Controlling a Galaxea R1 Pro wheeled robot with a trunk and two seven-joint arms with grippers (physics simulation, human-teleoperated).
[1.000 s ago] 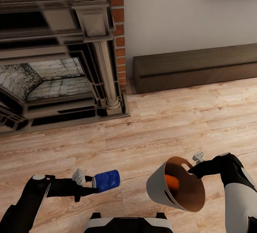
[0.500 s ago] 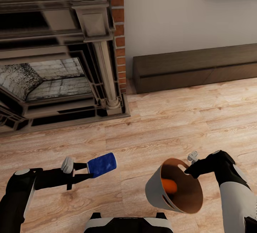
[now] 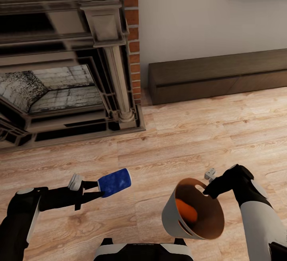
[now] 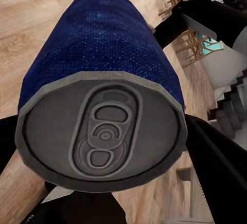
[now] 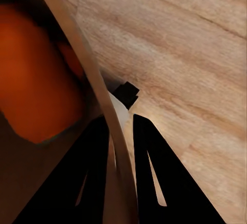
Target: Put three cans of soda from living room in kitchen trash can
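head view: left tool (image 3: 97, 189) grasping blue can (image 3: 114, 182); right tool (image 3: 207, 187) clenched on tilted bin (image 3: 171, 207) rim, mouth away from the blue can, orange can (image 3: 186, 210) inside.

Light wood floor (image 3: 179, 141) — fireplace base (image 3: 79, 129) at left, long dark cabinet (image 3: 217, 75) against wall.

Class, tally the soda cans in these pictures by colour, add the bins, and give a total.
Dark blue soda can: 1, in the left gripper
Orange soda can: 1, inside the bin
Grey bin: 1, rim pinched by the right gripper
Total: 3
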